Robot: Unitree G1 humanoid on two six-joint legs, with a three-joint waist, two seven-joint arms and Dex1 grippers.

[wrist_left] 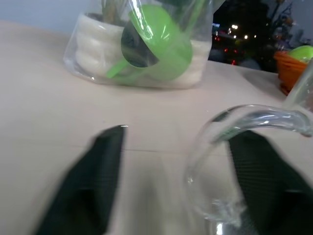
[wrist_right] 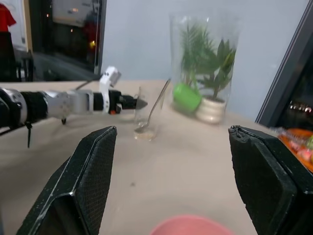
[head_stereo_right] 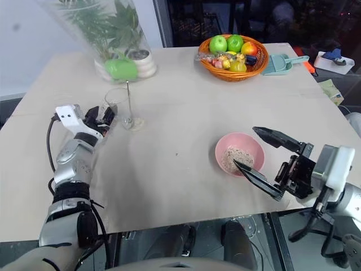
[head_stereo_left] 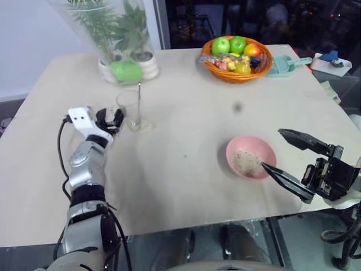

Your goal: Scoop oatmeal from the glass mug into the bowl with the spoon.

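Note:
The glass mug (head_stereo_left: 128, 110) stands on the table at the left with the spoon (head_stereo_left: 139, 100) standing upright in it, handle up. My left gripper (head_stereo_left: 111, 118) is open right beside the mug. In the left wrist view its fingers (wrist_left: 98, 176) are spread wide, and the mug's rim (wrist_left: 244, 117) sits in front of one of them. The pink bowl (head_stereo_left: 256, 141) sits at the right front and holds a heap of oatmeal (head_stereo_left: 246, 162). My right gripper (head_stereo_left: 272, 149) is open and empty, just right of the bowl and above the table.
A potted plant in a clear wrap (head_stereo_left: 121, 34), with a green cup against it, stands behind the mug. An orange fruit basket (head_stereo_left: 237, 59) and a teal scoop (head_stereo_left: 285, 65) are at the back right. The table's front edge runs close below the bowl.

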